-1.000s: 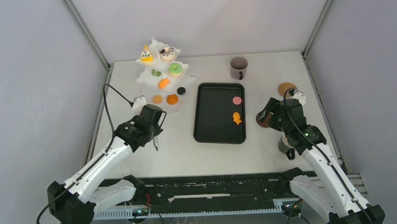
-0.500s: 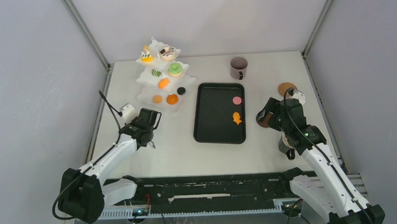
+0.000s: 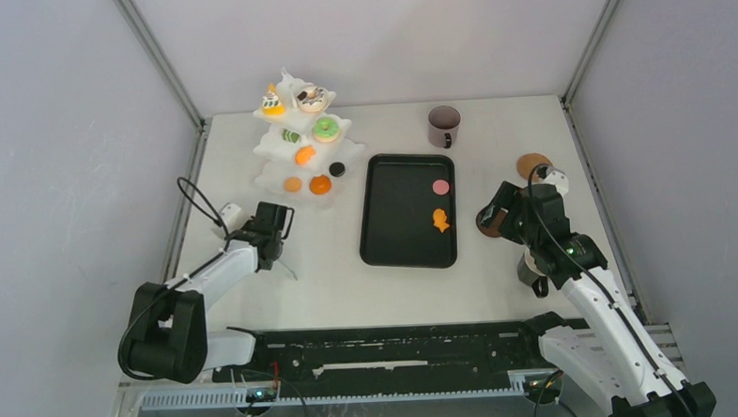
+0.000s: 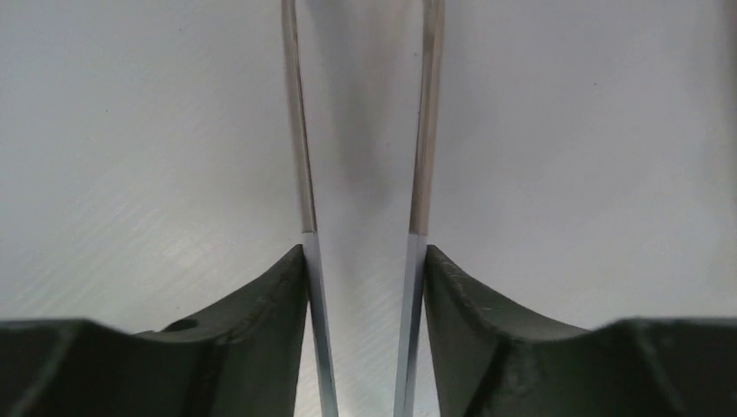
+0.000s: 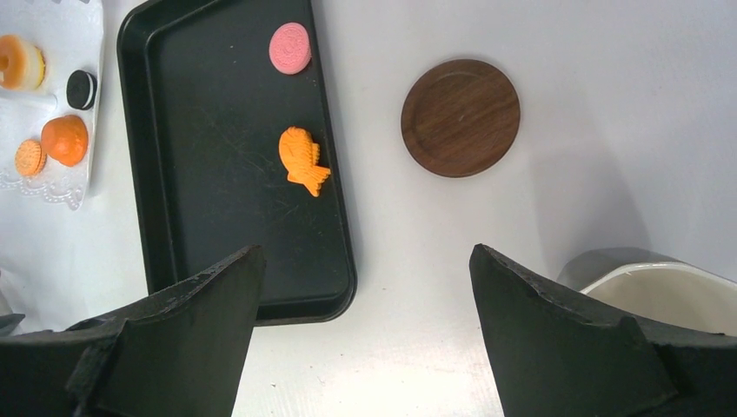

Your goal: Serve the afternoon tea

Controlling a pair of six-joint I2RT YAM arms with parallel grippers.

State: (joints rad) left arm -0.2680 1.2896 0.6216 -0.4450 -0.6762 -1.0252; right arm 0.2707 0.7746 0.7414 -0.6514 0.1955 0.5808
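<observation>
Step, prob.: btw pastry transfers. Left hand (image 4: 365, 287) grips metal tongs (image 4: 302, 156), blades part-spread w/ nothing btw them, over bare table (image 4: 130, 130), centre-left of top view. Right hand (image 5: 365, 252) wide, empty, mid-right. Fish pastry (image 5: 304, 161) + pink cookie (image 5: 289, 48) lie on black tray (image 5: 217, 217), centre. Next likely needs: left hand fully open, tongs left on table, hand drawn away.
</observation>
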